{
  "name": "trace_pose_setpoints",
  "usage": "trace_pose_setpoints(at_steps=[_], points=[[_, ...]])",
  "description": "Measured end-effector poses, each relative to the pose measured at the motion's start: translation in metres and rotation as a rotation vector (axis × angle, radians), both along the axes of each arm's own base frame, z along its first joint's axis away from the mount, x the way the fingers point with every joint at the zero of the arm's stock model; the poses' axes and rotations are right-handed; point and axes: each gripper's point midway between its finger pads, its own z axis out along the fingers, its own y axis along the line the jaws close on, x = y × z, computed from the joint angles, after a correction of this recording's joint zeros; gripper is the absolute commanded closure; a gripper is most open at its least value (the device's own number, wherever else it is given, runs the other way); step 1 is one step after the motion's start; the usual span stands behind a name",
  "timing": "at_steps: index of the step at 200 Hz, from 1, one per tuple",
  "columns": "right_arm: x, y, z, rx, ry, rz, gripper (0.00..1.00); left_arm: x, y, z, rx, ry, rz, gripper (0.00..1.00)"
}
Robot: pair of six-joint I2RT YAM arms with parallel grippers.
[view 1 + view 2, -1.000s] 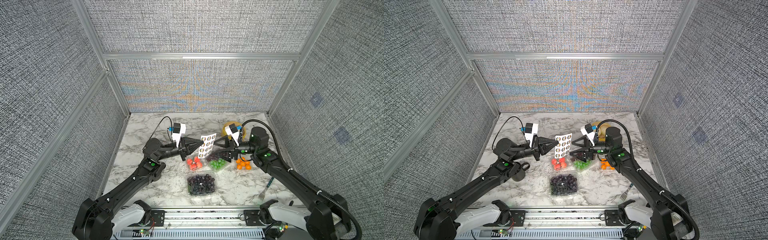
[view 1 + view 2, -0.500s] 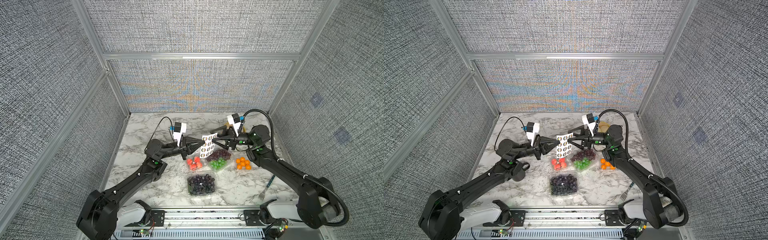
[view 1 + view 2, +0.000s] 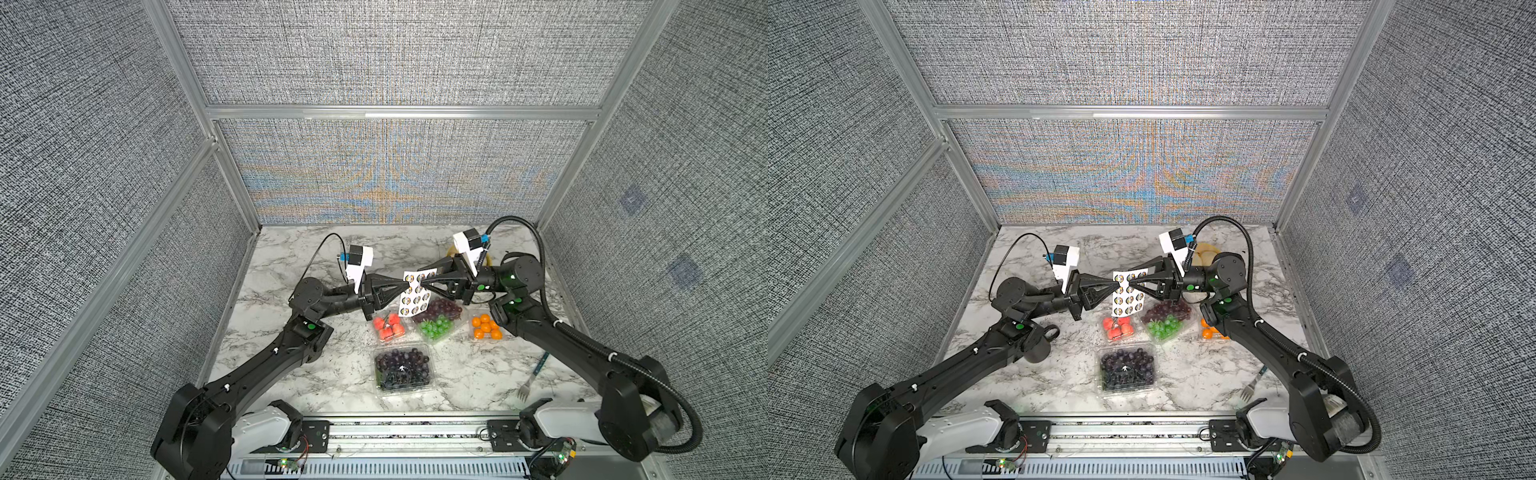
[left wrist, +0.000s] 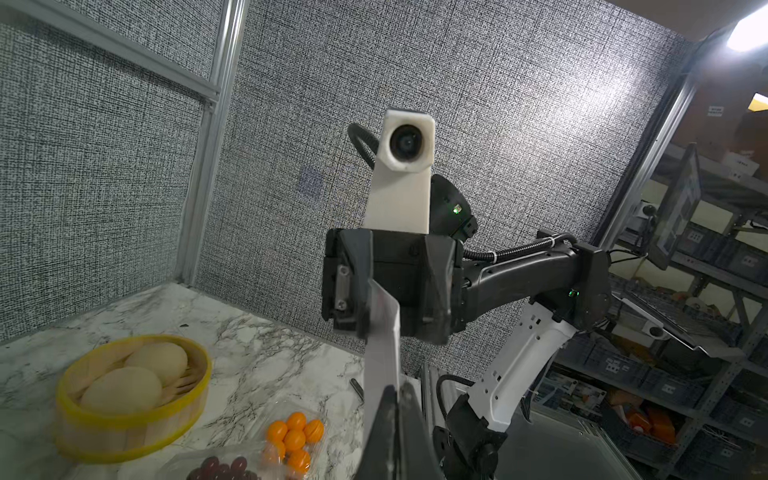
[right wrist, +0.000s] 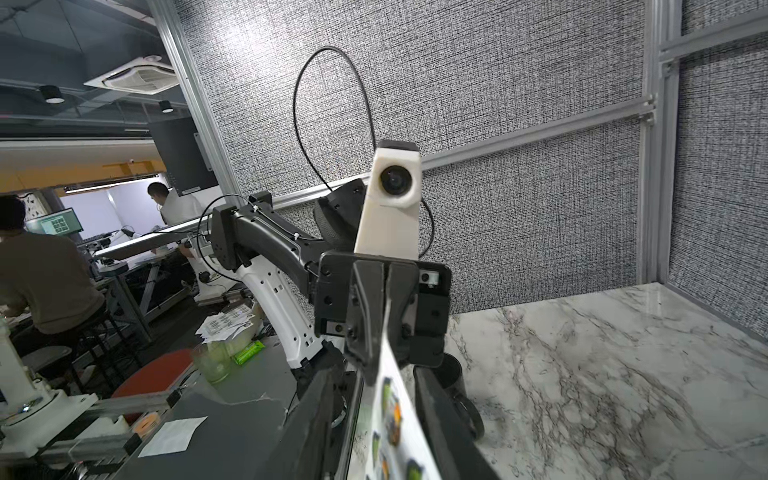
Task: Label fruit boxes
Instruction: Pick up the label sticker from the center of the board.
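Marble surface (image 3: 291,332) | left pincer (image 3: 405,284) clenched on sticker sheet (image 3: 415,297) | right pincer (image 3: 421,284) at sheet, grip unclear | next: peel one sticker for a fruit box (image 3: 401,368)

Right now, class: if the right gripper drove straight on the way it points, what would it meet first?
The sticker sheet, already at the right gripper tips; just beyond, probably the left gripper pointing back at it.

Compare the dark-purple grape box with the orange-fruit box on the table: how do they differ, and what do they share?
The dark-purple grape box is the larger tub; the orange-fruit box is small. The dark-purple grape box sits nearest the front rail, clear of both arms; the orange-fruit box lies further back, beside the right arm, which partly hides it in a top view. One holds many dark grapes, the other a few orange fruits. Both are clear plastic tubs resting on the marble table.
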Motion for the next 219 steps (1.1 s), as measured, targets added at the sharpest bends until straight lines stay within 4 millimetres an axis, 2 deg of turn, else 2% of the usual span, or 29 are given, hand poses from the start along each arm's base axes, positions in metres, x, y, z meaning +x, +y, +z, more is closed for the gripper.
trace_pose_setpoints(at_steps=[24,54,58,65,69,74,82,101,134,155,172,219], points=[[-0.004,0.000,-0.002,-0.019,-0.015,-0.009,0.88,0.000,0.000,-0.001,0.000,0.001,0.001,1.00],[0.001,0.002,-0.009,-0.040,-0.009,-0.030,1.00,0.003,-0.001,-0.003,0.005,0.007,0.004,1.00],[0.002,0.002,-0.011,-0.044,-0.003,-0.030,1.00,0.003,-0.002,-0.004,0.006,0.008,0.004,0.95],[0.003,0.003,-0.013,-0.049,0.004,-0.029,1.00,0.004,-0.002,-0.005,0.010,0.008,0.005,0.71],[0.004,0.003,-0.013,-0.050,0.007,-0.030,1.00,0.004,-0.002,-0.006,0.011,0.008,0.006,0.62],[0.004,0.003,-0.014,-0.051,0.009,-0.030,1.00,0.005,-0.002,-0.006,0.012,0.007,0.008,0.57],[0.005,0.004,-0.016,-0.055,0.016,-0.029,1.00,0.005,-0.001,-0.006,0.011,0.004,0.009,0.56],[0.003,0.003,-0.016,-0.061,0.022,-0.021,1.00,0.002,0.000,-0.005,0.008,0.010,-0.001,0.57],[-0.003,0.002,-0.014,-0.062,0.010,-0.006,1.00,-0.002,0.002,0.002,-0.018,-0.026,-0.023,0.80],[-0.004,0.001,-0.013,-0.063,0.009,-0.001,1.00,-0.003,0.000,0.002,-0.028,-0.021,-0.049,0.81],[-0.005,0.002,-0.015,-0.068,0.012,0.007,1.00,-0.002,0.000,0.003,-0.036,-0.018,-0.056,0.88],[-0.004,0.003,-0.019,-0.078,0.022,0.020,1.00,-0.004,-0.001,0.004,-0.041,-0.029,-0.076,0.87]])
